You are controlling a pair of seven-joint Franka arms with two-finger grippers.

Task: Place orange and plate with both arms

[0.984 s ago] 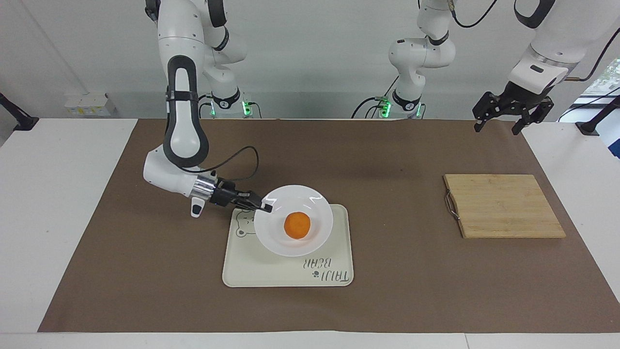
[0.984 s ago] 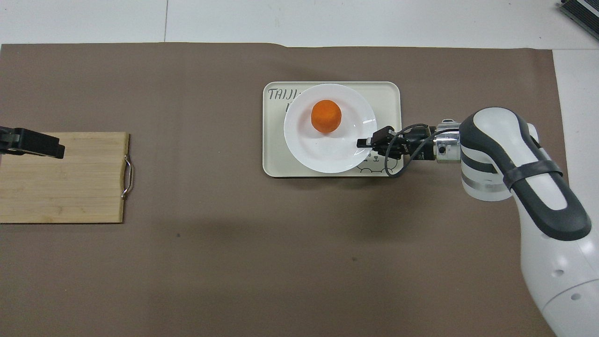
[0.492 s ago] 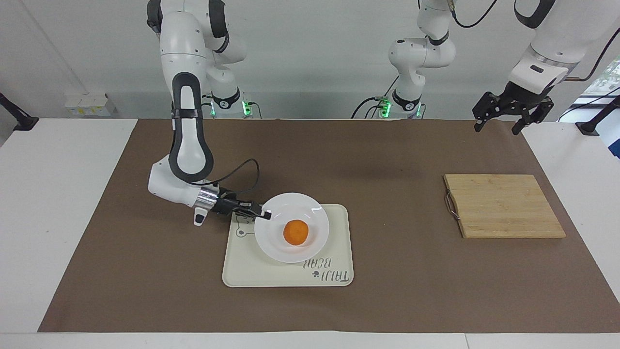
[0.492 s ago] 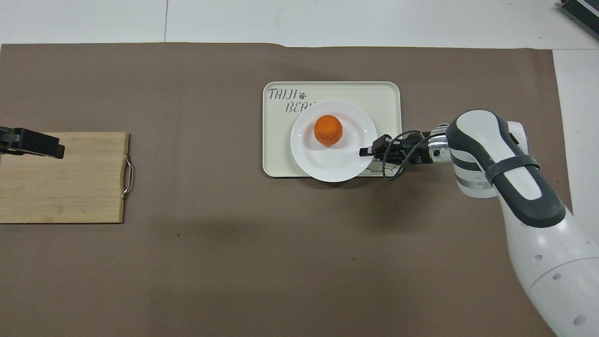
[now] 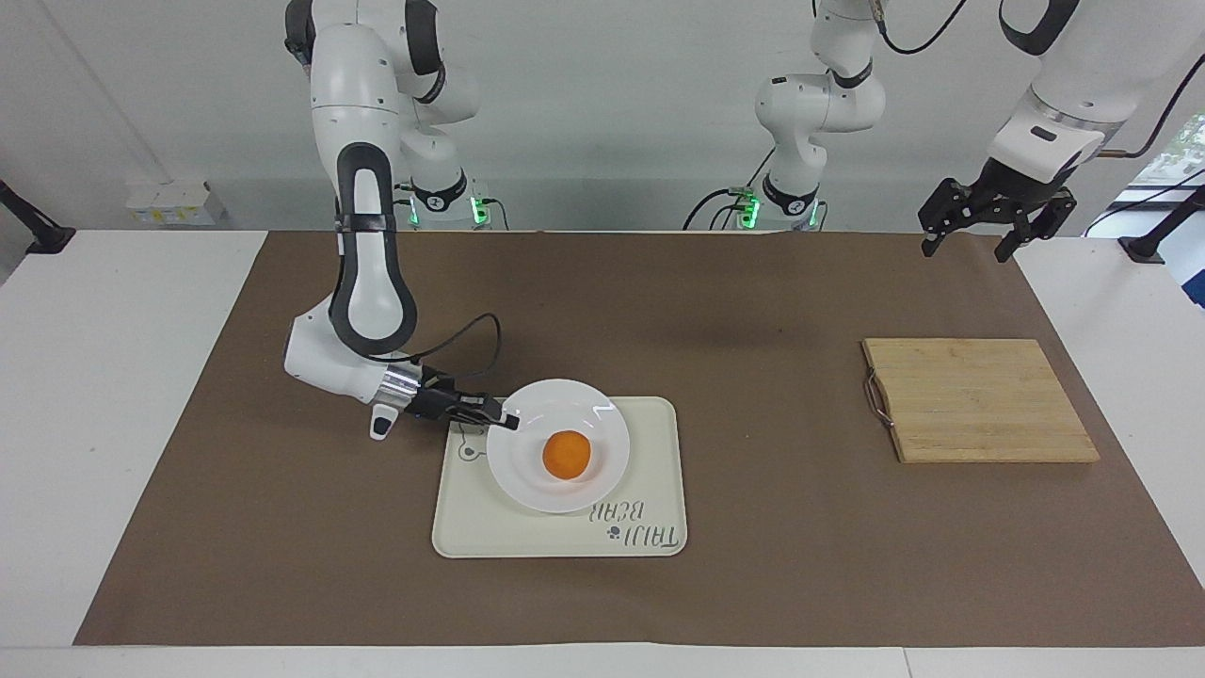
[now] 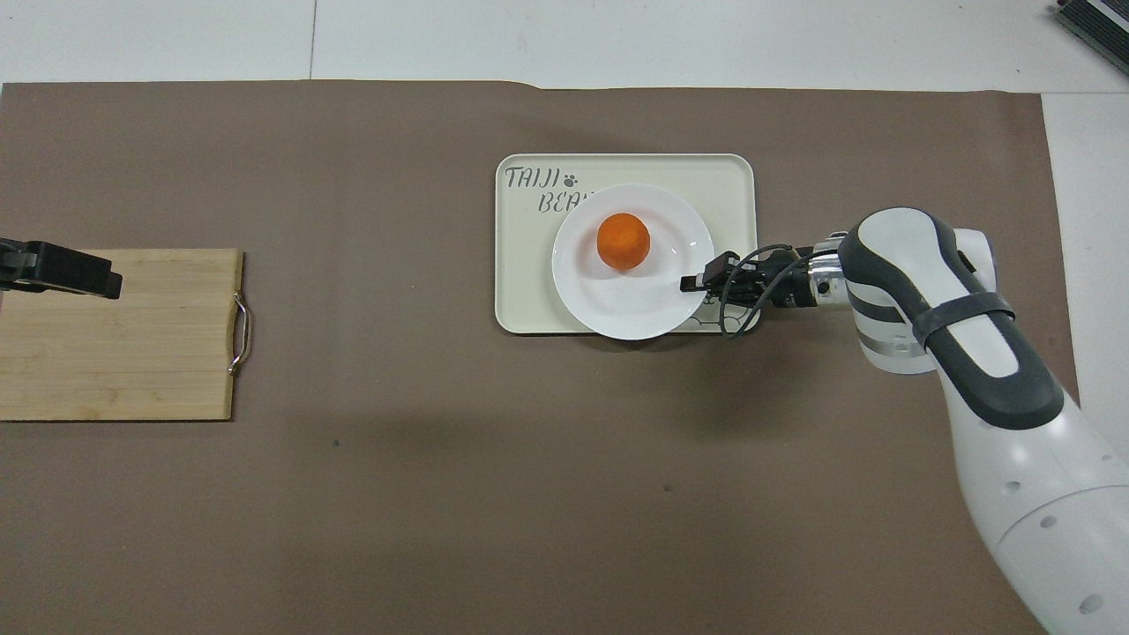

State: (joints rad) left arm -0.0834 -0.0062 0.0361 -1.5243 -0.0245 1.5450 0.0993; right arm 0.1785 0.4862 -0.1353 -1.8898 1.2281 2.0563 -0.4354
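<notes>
The white plate (image 5: 602, 443) lies on the cream bear tray (image 5: 490, 527) with the orange (image 5: 567, 455) at its middle. My right gripper (image 5: 508, 421) reaches in low from the right arm's end and is shut on the plate's rim. In the overhead view the plate (image 6: 617, 304), the orange (image 6: 624, 241), the tray (image 6: 525, 265) and the right gripper (image 6: 692, 282) show the same. My left gripper (image 5: 974, 231) is open and empty, waiting high in the air at the left arm's end; in the overhead view it (image 6: 88, 275) is over the cutting board.
A wooden cutting board (image 5: 979, 400) with a metal handle lies at the left arm's end of the table; it also shows in the overhead view (image 6: 115, 335). A brown mat (image 5: 753, 311) covers the table.
The right gripper has come down with the plate and orange, from above the tray to resting on it, shifting slightly toward the right arm's end. The left arm has not moved.
</notes>
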